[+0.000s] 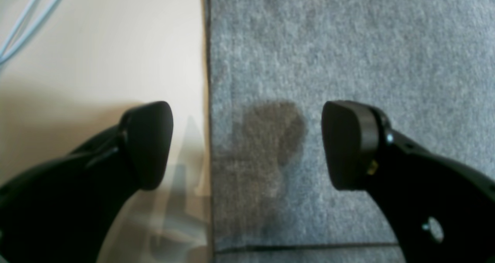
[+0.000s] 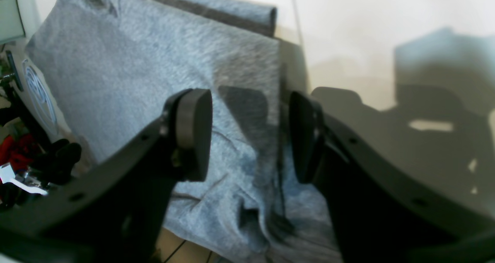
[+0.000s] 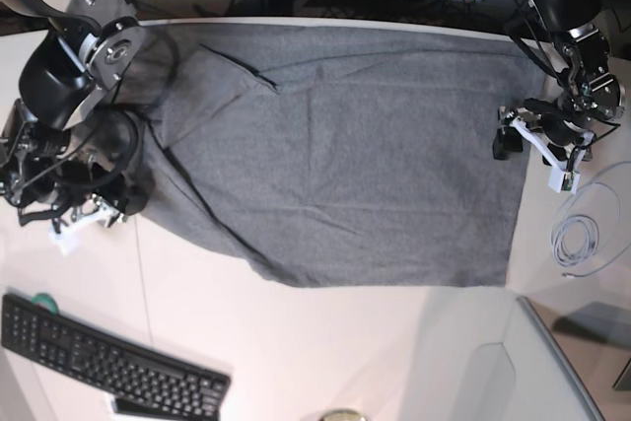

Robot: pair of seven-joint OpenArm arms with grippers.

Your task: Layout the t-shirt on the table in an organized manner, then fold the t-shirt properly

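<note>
The heather-grey t-shirt point(image 3: 335, 155) lies spread over the white table point(image 3: 325, 342), with folds and bunching at its left end. My left gripper point(image 3: 532, 150) is open and empty over the shirt's right edge. In the left wrist view the left gripper point(image 1: 247, 145) straddles that straight edge, with one finger over the shirt point(image 1: 348, 42) and the other over bare table point(image 1: 96, 62). My right gripper point(image 3: 91, 209) is at the shirt's bunched left end. In the right wrist view the right gripper point(image 2: 249, 135) is open and empty over the shirt point(image 2: 135, 73), near a fabric edge.
A black keyboard point(image 3: 108, 362) lies at the front left. A coiled pale cable point(image 3: 577, 239) lies right of the shirt and shows in the left wrist view point(image 1: 23, 23). A clear partition point(image 3: 562, 362) stands at the front right. Cables and gear sit behind the far edge.
</note>
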